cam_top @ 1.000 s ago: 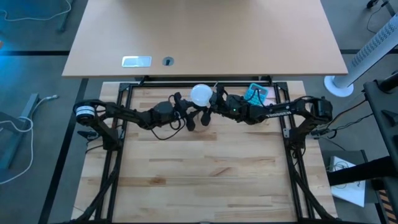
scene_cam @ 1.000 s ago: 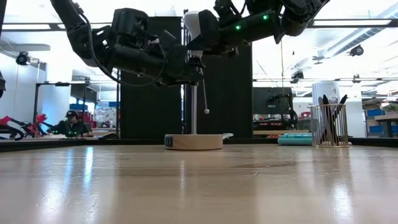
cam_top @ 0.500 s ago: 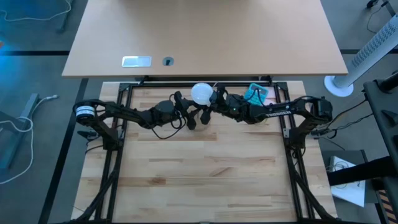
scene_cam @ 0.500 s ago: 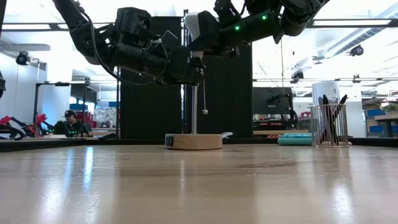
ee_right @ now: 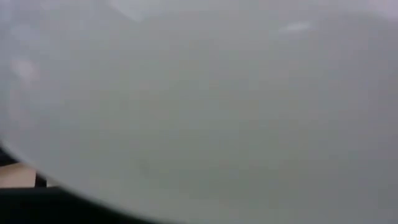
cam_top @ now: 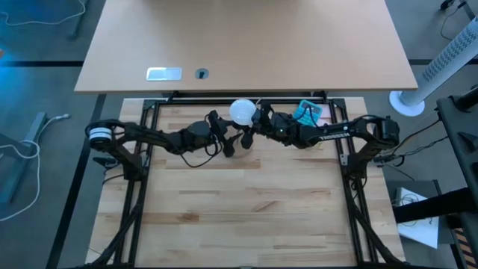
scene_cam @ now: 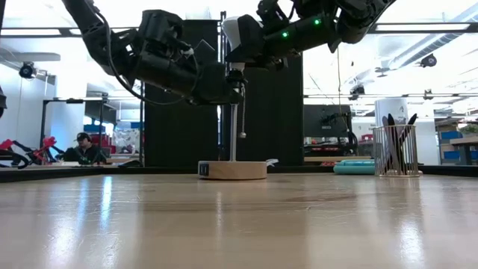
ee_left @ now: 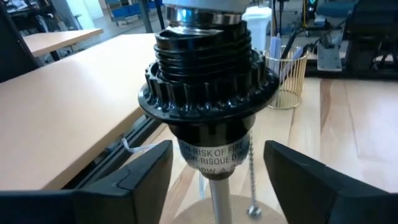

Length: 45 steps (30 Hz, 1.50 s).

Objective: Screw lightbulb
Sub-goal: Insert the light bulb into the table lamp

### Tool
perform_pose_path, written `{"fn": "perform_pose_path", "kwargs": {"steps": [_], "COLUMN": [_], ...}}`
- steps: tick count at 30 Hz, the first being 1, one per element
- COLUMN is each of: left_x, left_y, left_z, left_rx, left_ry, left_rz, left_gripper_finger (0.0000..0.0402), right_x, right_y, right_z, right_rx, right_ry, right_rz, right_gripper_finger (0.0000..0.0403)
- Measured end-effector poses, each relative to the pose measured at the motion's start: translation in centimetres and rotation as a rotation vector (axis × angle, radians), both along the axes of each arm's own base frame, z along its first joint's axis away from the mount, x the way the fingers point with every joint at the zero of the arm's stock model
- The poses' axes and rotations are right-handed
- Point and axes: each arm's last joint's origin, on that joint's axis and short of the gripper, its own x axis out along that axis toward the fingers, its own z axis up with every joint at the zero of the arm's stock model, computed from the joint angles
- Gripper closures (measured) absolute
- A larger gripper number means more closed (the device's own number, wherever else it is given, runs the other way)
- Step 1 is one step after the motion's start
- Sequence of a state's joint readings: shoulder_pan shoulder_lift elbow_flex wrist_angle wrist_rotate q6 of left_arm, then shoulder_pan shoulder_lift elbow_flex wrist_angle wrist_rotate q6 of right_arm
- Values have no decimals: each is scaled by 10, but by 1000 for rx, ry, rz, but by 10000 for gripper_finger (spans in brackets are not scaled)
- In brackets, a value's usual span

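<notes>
White round lightbulb (cam_top: 241,112) pinched in right end effector (cam_top: 255,119) over black socket (ee_left: 208,93); left end effector (ee_left: 214,168) spread beside it, near counter's (cam_top: 246,209) far edge.

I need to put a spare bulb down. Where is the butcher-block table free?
The near half of the wooden table below both arms is bare. The far edge is crowded: lamp base, lightbulb, left gripper, right gripper, wire pen holder.

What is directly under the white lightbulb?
The black threaded socket sits under the lightbulb, on a thin pole above a wooden base. The bulb's screw base is mostly hidden inside the socket.
</notes>
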<state>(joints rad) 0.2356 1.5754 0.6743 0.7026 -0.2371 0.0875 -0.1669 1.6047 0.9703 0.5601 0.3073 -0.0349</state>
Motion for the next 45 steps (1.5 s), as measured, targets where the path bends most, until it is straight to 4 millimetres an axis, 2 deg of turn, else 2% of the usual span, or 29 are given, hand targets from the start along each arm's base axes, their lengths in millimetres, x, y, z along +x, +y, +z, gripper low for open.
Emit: {"fn": "perform_pose_path", "kwargs": {"steps": [9, 14, 19, 24, 30, 45], "left_x": [-29, -43, -53, -45, -34, -30], "left_y": [-8, -3, 22, 36, 39, 39], "left_z": [26, 54, 68, 73, 78, 88], "left_rx": [69, 103, 81, 58, 72, 74], "left_ry": [182, 63, -18, -50, -45, -76], "left_rz": [-50, -176, -226, -295, -352, -425], "left_gripper_finger": [116, 114, 113, 113, 113, 113], "right_x": [0, 0, 0, 1, 2, 3], "right_y": [0, 0, 0, 0, -1, -1], "right_z": [0, -6, -6, -3, 1, 1], "right_rx": [2, 13, 13, 11, 11, 2], "right_ry": [6, 47, 45, 37, 39, 73], "right_rz": [1, 35, 41, 42, 42, 47], "right_gripper_finger": [243, 238, 246, 250, 235, 227]}}
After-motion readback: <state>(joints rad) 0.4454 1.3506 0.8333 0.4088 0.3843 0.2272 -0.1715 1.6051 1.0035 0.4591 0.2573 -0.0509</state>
